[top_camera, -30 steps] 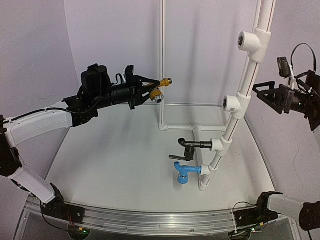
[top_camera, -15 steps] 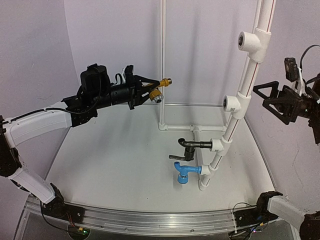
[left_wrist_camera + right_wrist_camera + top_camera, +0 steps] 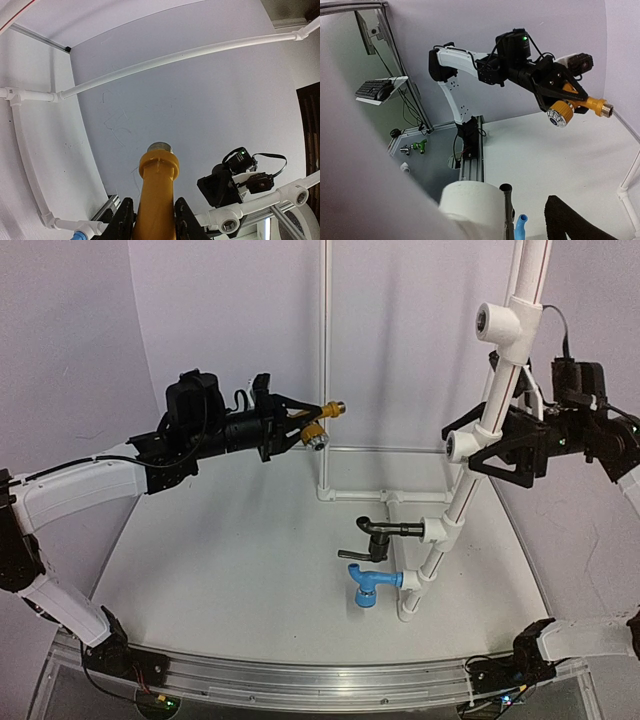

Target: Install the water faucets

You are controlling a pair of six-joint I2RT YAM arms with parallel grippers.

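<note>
A: Top: your right end effector (image 3: 487, 445) has swung in, open, straddling the pipe (image 3: 506, 370) at the middle tee (image 3: 462, 447).
B: Left wrist: your left end effector (image 3: 155, 220) clamps the gold faucet (image 3: 157, 175), aloft.
A: Right wrist: tee (image 3: 470, 200) underneath, faucet (image 3: 575, 106) facing. Brace, then thread.

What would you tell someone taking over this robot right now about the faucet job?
Left gripper: shut on the brass faucet, held in the air, away from the pipe stand.
Right gripper: open, jaws on either side of the stand at the second tee; contact unclear.
Done: the black faucet and the blue faucet sit in the two lowest tees.
Left: fit the brass faucet into a free tee. The top tee and the second tee both look empty.
</note>
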